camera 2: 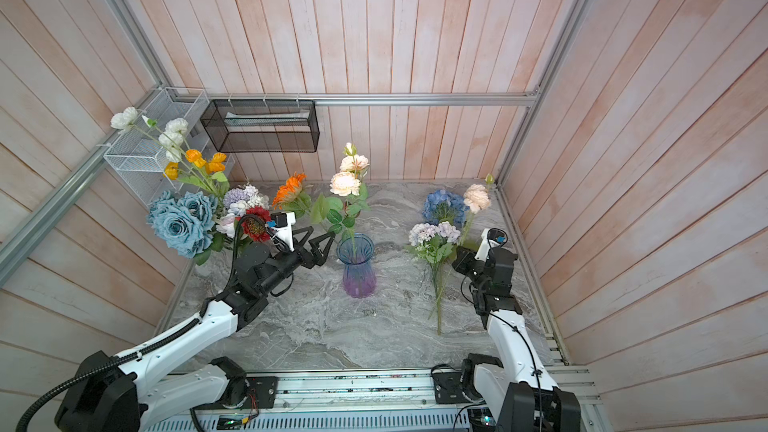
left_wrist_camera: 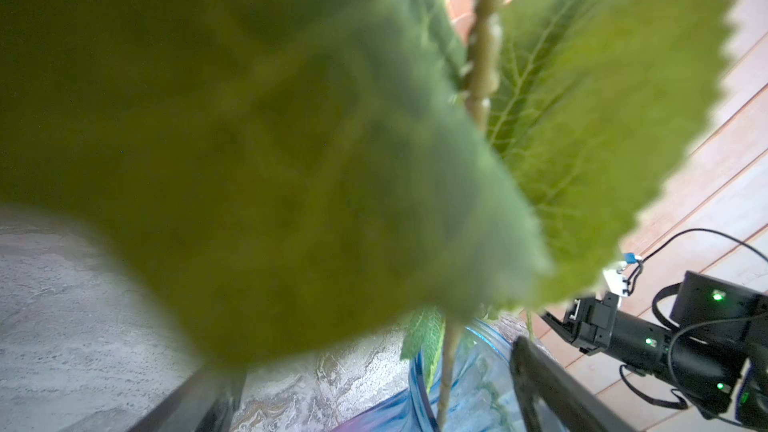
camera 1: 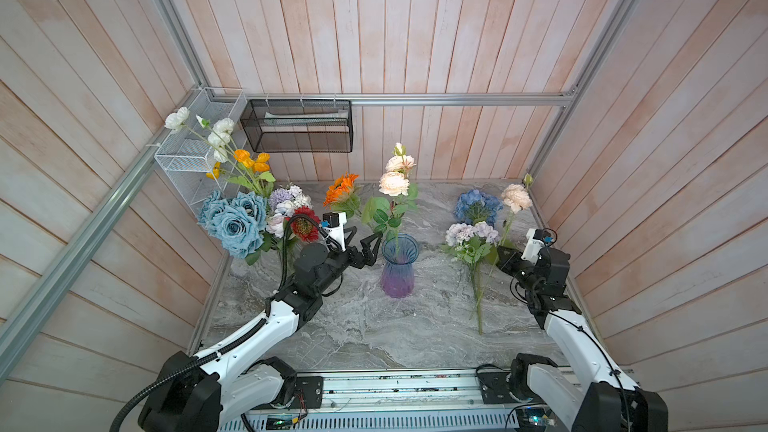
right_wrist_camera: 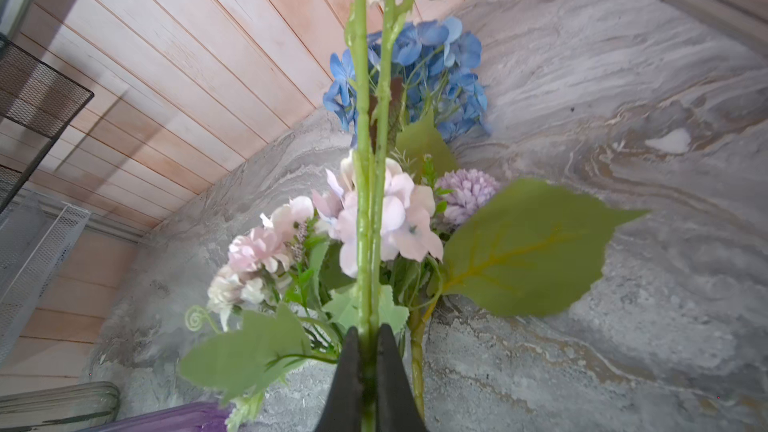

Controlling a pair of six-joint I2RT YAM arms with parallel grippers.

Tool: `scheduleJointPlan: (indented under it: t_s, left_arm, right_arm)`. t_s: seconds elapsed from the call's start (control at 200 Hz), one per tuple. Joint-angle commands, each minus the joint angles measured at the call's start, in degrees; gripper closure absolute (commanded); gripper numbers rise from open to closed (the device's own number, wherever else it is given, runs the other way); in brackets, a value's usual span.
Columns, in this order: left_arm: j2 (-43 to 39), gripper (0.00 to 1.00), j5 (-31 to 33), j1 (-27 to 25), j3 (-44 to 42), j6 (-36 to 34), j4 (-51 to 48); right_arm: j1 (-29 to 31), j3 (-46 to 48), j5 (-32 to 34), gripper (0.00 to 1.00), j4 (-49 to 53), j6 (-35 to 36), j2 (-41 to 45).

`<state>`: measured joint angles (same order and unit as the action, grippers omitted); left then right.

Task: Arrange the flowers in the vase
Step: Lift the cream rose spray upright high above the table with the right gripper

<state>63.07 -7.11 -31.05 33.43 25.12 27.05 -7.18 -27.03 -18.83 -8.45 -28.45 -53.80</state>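
My right hand (right_wrist_camera: 369, 347) is clamping the peach rose stem (right_wrist_camera: 362, 201) around its middle, near the right edge of the tabletop (camera 1: 353, 334). I am expecting it light, springy, top-heavy. My left hand (camera 1: 368, 232) is gaping beside the vase (camera 1: 398, 272).

Left arm (camera 1: 253, 328): white link shells, black joint housings. A black corrugated conduit (camera 1: 137, 397) runs up from the base rail (camera 1: 395, 384). Left gripper (camera 1: 368, 232): black, triangular-frame fingers. Right arm (camera 1: 577, 342): same colours, thin black cable (camera 1: 601, 349), green LEDs (left_wrist_camera: 717, 296) far from the rail.
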Motion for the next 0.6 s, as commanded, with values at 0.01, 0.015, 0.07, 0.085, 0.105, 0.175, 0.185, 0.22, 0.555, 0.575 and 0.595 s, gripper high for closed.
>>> scheduleJointPlan:
  t_s: [0.01, 0.015, 0.07, 0.085, 0.105, 0.175, 0.185, 0.22, 0.555, 0.575, 0.595]
  left_arm:
    - [0.0, 0.00, -0.9, 0.0, 1.5, 0.2, 1.5]
    - [0.0, 0.00, -0.9, 0.0, 1.5, 0.2, 1.5]
    - [-0.1, 0.00, -1.1, -0.1, 1.4, 0.2, 1.5]
    - [-0.2, 0.00, -1.1, -0.1, 1.4, 0.2, 1.4]
    - [-0.2, 0.00, -1.1, 0.0, 1.4, 0.2, 1.5]
    - [-0.2, 0.00, -0.8, 0.0, 1.2, 0.2, 1.5]
    - [-0.1, 0.00, -0.7, 0.0, 1.2, 0.2, 1.5]
    - [-0.1, 0.00, -0.2, 0.0, 1.1, 0.2, 1.5]
    - [1.9, 0.00, 2.0, 0.0, 2.7, 0.3, 1.4]
    - [2.0, 0.00, 2.1, 0.1, 2.6, 0.4, 1.5]
    - [2.0, 0.00, 2.1, 0.1, 2.7, 0.4, 1.5]
  right_arm:
    - [-0.2, -5.6, 1.8, 1.00, 6.2, 3.3, 2.1]
    - [-0.1, -5.8, 1.8, 1.00, 6.4, 3.4, 2.2]
    - [-0.1, -8.3, 1.7, 1.00, 8.6, 4.2, 2.9]
    - [-0.1, -9.0, 1.8, 1.00, 9.3, 4.4, 3.2]
    - [-0.1, -10.0, 1.8, 1.00, 10.1, 4.8, 3.4]
    - [-0.1, -13.7, 1.8, 1.00, 13.7, 6.3, 4.0]
    - [-0.1, -14.4, 1.8, 1.00, 14.2, 6.5, 4.2]
    - [-0.1, -16.6, 1.8, 1.00, 15.9, 7.2, 4.3]
    - [4.2, -30.5, -3.6, 1.00, 15.1, 3.7, 3.5]
    - [5.1, -31.3, -3.6, 1.00, 14.5, 3.6, 3.1]
    - [6.2, -32.1, -3.5, 1.00, 14.0, 3.6, 2.6]
